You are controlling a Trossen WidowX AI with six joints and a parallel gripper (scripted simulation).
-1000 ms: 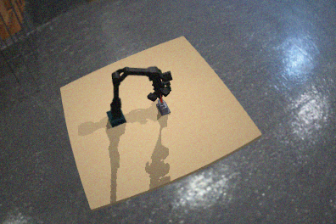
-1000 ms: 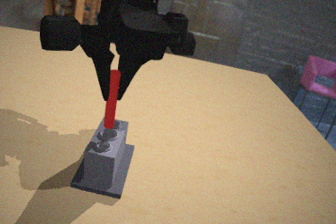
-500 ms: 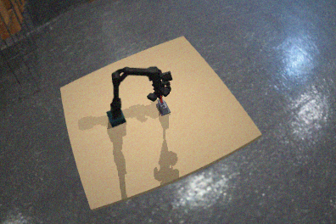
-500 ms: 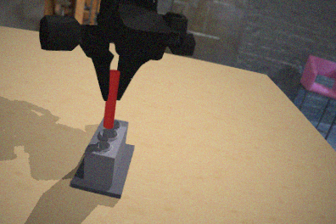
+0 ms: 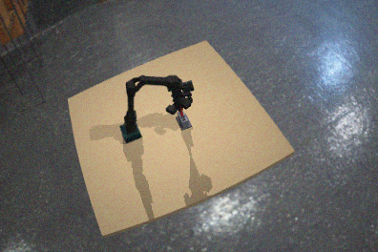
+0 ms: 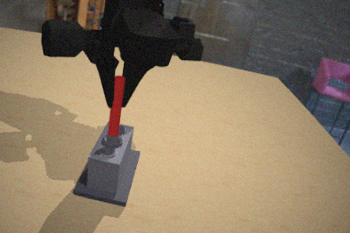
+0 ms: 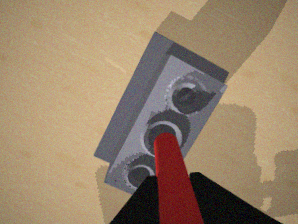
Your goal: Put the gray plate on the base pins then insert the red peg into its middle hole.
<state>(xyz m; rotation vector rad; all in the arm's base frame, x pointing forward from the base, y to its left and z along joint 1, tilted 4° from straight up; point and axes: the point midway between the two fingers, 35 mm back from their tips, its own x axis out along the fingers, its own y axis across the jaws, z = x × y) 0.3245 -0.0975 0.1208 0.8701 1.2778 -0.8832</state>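
Observation:
The red peg [image 5: 181, 113] [image 6: 115, 122] [image 7: 175, 197] is upright with a slight tilt. My gripper [image 5: 181, 109] [image 6: 117, 103] [image 7: 173, 183] is shut on its upper part. The gray plate [image 7: 154, 104] lies on the base [image 6: 133, 169] [image 7: 131, 97] and looks flat, with three round holes in a row on top. In the wrist view the peg's lower end overlaps the middle hole, with most of its rounded tip showing. In the exterior view the tip is right at or just above the plate top. Whether it has entered the hole is hard to tell.
The base stands on the wooden table top [image 5: 224, 135] [image 6: 221, 146] [image 7: 50, 100], in front of the arm's own foot [image 5: 130, 133]. Shadows of the arm fall around it. A pink chair [image 6: 324, 78] is beyond the table edge.

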